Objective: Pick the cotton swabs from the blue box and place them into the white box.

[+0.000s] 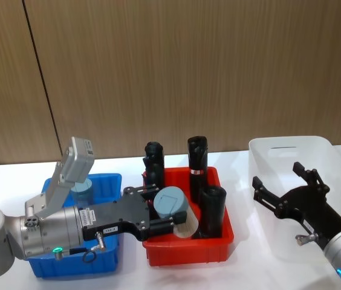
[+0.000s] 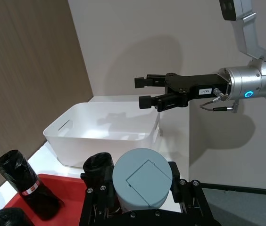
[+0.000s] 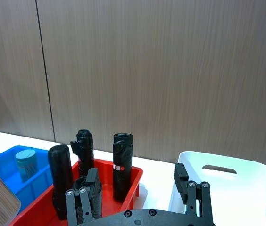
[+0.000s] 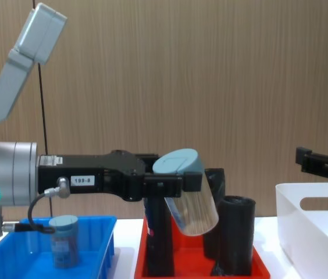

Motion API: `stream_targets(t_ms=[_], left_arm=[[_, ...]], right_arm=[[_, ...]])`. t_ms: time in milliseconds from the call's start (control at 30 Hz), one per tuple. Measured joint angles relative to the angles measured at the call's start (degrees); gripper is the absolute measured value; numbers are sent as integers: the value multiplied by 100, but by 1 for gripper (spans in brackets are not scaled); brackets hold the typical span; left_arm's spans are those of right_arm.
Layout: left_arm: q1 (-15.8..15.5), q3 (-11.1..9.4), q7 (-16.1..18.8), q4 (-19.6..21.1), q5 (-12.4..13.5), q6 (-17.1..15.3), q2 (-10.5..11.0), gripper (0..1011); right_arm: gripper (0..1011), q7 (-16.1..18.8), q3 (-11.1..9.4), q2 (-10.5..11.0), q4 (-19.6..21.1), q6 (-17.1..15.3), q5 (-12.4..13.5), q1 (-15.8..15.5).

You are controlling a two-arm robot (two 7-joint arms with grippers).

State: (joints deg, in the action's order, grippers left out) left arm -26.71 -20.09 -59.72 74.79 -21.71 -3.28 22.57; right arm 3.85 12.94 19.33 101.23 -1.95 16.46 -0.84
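The left gripper (image 1: 172, 216) is extended sideways above the red tray (image 1: 188, 252), with its fingers clamped on a cotton swab tub (image 4: 192, 204). The tub is held clear of the tray and tilted, with the grey-blue lid uppermost and the pale sticks visible through the clear wall. Black rolls (image 1: 198, 154) are stood upright in the tray, beneath and behind the held tub. A second cotton swab tub (image 1: 83, 188) is seated upright in the blue box (image 1: 111, 181), towards its far wall. The right gripper (image 1: 277, 174) is held above the white box (image 1: 266, 158) with its fingers spread apart.
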Motion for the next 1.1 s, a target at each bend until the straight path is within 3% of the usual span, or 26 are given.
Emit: stream_targets(t_ms=[267, 633, 667, 1100], left_arm=[[-22, -15, -46, -19, 5, 15, -4, 666], [-35, -24, -79, -30, 9, 25, -6, 666], [-36, -25, -83, -31, 9, 27, -6, 666], [-43, -30, -96, -39, 9, 30, -6, 666]], right_arm=[[1002, 101, 1, 18, 4, -35, -80, 5], [1002, 681, -17, 134, 50, -206, -73, 46], [1002, 895, -30, 182, 68, -267, -31, 66], [1002, 1971, -71, 415, 116, -536, 125, 180]])
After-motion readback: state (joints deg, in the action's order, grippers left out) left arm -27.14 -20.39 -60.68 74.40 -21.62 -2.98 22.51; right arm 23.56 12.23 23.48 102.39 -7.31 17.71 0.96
